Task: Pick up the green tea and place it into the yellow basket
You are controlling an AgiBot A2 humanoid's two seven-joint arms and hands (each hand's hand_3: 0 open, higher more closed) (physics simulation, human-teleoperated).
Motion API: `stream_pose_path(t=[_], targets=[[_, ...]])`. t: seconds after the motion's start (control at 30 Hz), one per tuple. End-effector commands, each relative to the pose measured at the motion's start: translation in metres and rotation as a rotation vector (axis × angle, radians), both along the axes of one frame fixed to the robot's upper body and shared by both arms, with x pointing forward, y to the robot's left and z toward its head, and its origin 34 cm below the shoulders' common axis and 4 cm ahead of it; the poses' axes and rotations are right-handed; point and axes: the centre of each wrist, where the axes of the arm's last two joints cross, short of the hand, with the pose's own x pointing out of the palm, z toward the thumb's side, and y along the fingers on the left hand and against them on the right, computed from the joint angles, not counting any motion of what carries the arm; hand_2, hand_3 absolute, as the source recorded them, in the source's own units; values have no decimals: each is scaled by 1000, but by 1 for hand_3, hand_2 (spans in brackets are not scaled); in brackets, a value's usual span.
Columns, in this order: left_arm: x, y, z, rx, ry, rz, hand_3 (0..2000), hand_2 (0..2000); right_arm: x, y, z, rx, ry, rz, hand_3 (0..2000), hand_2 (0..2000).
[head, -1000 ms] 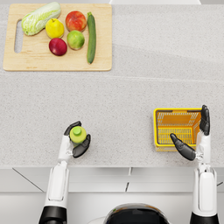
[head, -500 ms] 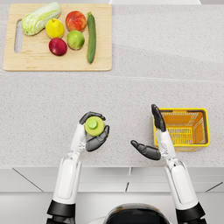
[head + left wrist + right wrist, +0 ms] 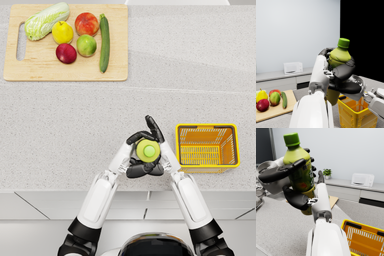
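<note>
The green-capped green tea bottle (image 3: 148, 150) has been carried rightward in the dark left hand (image 3: 138, 156), from well left of the yellow wire basket (image 3: 207, 146) to just beside it. The dark right hand (image 3: 156, 142) has been drawn away from the basket and brought against the bottle, whose far side is now met by its fingers (image 3: 291, 167), opposite the left hand's.

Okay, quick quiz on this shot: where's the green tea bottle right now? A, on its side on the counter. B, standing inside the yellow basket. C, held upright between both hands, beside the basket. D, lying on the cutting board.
C: the green tea bottle stands upright with the left hand and right hand wrapped around it, beside the yellow basket, which has nothing in it.
</note>
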Motion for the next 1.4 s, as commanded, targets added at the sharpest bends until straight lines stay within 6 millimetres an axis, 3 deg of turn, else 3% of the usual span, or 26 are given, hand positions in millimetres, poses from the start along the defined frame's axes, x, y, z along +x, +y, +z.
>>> stream_pose_path(t=[0.03,0.13,0.17,0.2,0.33,0.47,0.57,0.63,0.73,0.87,0.97,1.1,1.13,1.17,1.23,1.3,1.4], targets=[[-8,-16,-5,28,3,-46,2000,2000,-1,11,17,-7,-66,103,653,2000],[-9,-13,-5,13,-9,-11,2000,2000,-4,11,16,-74,-87,238,1633,2000],[-9,-12,0,-5,-27,-1,1673,639,-3,11,18,-72,-92,233,1960,2000],[-11,-5,-1,-7,-28,21,1347,0,-3,10,19,-65,-93,213,2000,2000],[-16,34,15,-74,-77,154,40,0,6,-9,34,-26,-126,156,2000,2000],[-11,92,23,-164,-96,366,0,0,15,-58,70,102,-226,-43,2000,2000],[-2,126,16,-207,-55,498,0,0,12,-98,78,167,-265,-194,2000,2000],[1,137,12,-220,-37,540,0,0,11,-120,75,192,-263,-266,2000,2000],[-1,141,6,-226,-18,559,0,0,8,-142,68,209,-249,-325,2000,2000],[-4,140,1,-225,-4,559,0,0,13,-155,46,241,-161,-412,2000,2000],[-5,141,-2,-226,8,564,0,0,20,-161,24,198,109,-434,2000,2000],[-4,140,-7,-224,25,564,0,0,21,-168,13,185,272,-466,2000,2000],[-4,140,-7,-224,28,566,0,0,21,-169,14,181,280,-466,1673,639],[-3,141,-5,-225,21,565,0,0,22,-172,16,183,285,-474,1347,0],[-3,140,-9,-224,34,566,0,0,18,-174,21,206,277,-514,693,0],[6,140,-1,-224,20,558,0,0,4,-161,38,261,44,-547,40,0],[19,155,35,-228,-85,587,0,0,-5,-155,77,289,-212,-551,0,0]])
